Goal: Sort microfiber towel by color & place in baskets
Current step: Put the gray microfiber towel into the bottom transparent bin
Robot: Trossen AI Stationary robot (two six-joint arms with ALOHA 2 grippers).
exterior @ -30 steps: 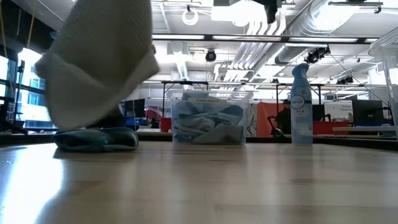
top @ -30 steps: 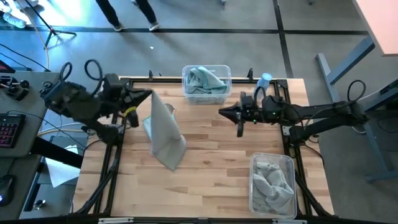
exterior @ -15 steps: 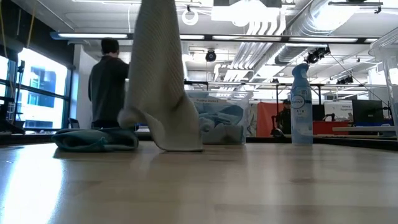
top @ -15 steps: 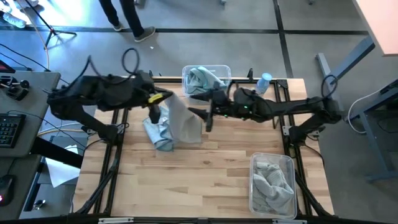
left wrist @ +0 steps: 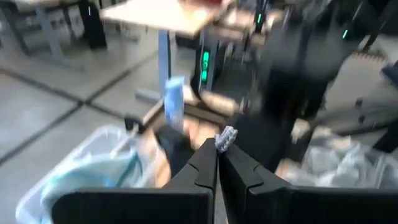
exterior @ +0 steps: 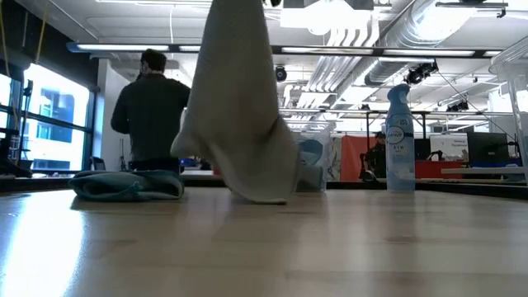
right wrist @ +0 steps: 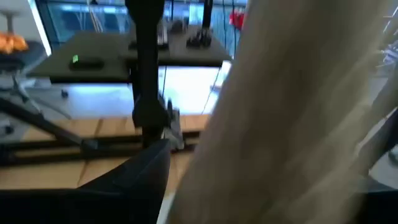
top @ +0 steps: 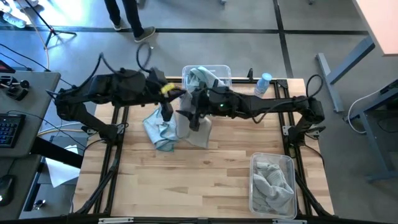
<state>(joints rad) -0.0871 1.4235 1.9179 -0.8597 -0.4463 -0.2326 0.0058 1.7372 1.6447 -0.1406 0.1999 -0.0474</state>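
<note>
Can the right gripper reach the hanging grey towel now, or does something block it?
Probably yes. The right gripper is already at the grey towel that hangs from the left gripper, and nothing lies between them.

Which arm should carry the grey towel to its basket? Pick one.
Right. The grey towel hangs from the left arm's shut jaws mid-table; the right arm reaches beside it, and the basket holding grey towels sits on the right arm's side.
</note>
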